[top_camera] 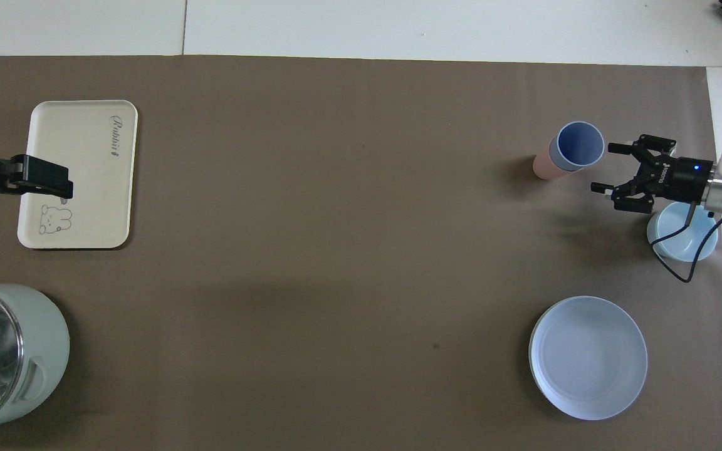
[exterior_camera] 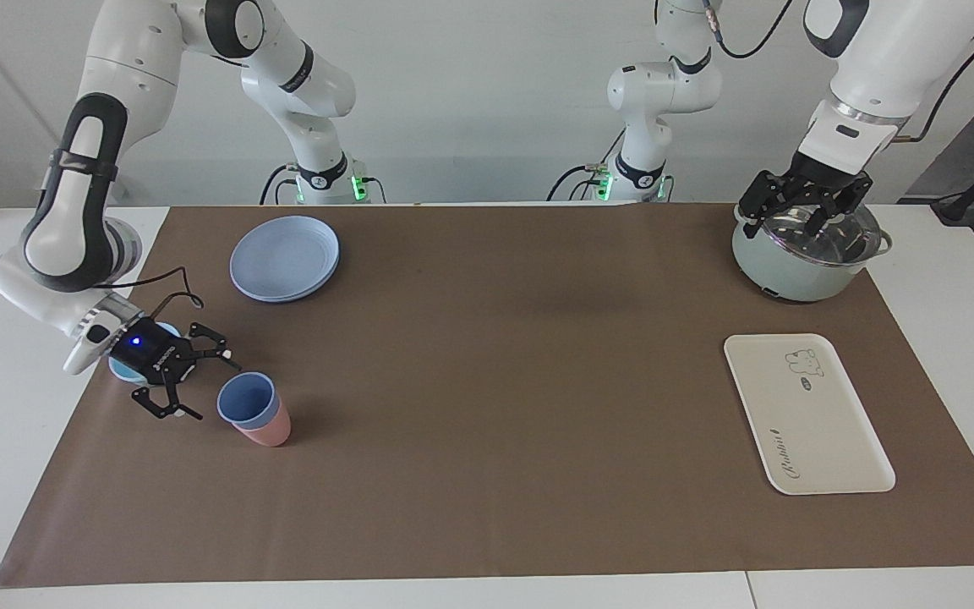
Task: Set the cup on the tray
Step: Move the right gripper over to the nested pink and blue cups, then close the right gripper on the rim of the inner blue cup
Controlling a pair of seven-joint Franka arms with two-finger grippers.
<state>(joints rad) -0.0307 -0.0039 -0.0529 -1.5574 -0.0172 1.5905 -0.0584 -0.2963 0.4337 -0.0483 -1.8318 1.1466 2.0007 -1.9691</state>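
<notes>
The periwinkle-blue cup (exterior_camera: 246, 399) stands nested inside a pink cup (exterior_camera: 268, 433) at the right arm's end of the table; it also shows in the overhead view (top_camera: 579, 145). My right gripper (exterior_camera: 210, 385) is open and low, just beside the nested cups and apart from them; the overhead view (top_camera: 604, 168) shows it too. The cream-white tray (exterior_camera: 808, 414) lies flat at the left arm's end, and the overhead view (top_camera: 98, 200) shows nothing on it. My left gripper (exterior_camera: 791, 227) is raised near the tray with its fingers spread and holds nothing.
A pale green pot (exterior_camera: 800, 271) with a glass lid stands nearer to the robots than the tray. A round blue plate (exterior_camera: 284, 258) lies nearer to the robots than the cups. A squat light-blue bowl (top_camera: 680, 241) sits under the right wrist.
</notes>
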